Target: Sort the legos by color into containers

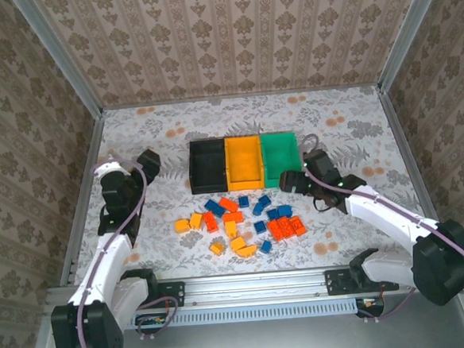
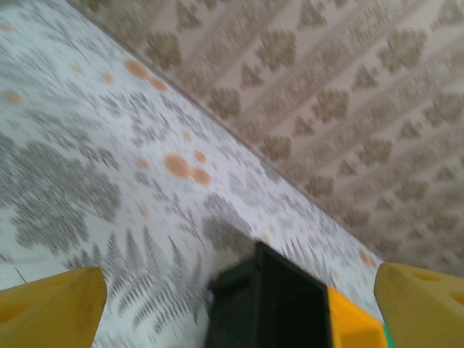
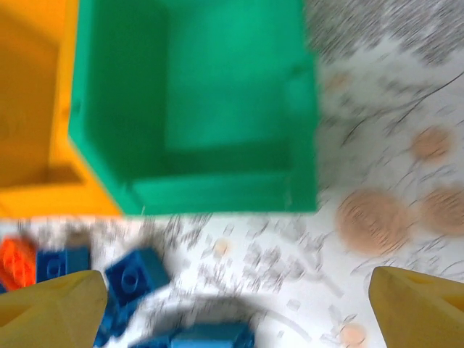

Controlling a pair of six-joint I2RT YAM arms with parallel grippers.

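Three joined bins stand mid-table: black [image 1: 207, 166], orange [image 1: 244, 162], green [image 1: 281, 156]. All look empty. In front of them several yellow-orange, red-orange and blue legos [image 1: 237, 221] lie scattered. My right gripper [image 1: 290, 179] hovers open just before the green bin's [image 3: 196, 109] front wall, nothing between its yellow fingertips [image 3: 51, 308]. Below it lie blue bricks [image 3: 134, 275] and a red-orange one [image 3: 16, 261]. My left gripper [image 1: 148, 165] stands open left of the black bin [image 2: 268, 304], well apart from the legos, and holds nothing.
The table [image 1: 166, 139] carries a grey leaf print with orange spots, and patterned walls [image 1: 230, 39] close it in on three sides. A metal rail [image 1: 256, 284] runs along the near edge. Bare floor lies behind the bins and at both sides.
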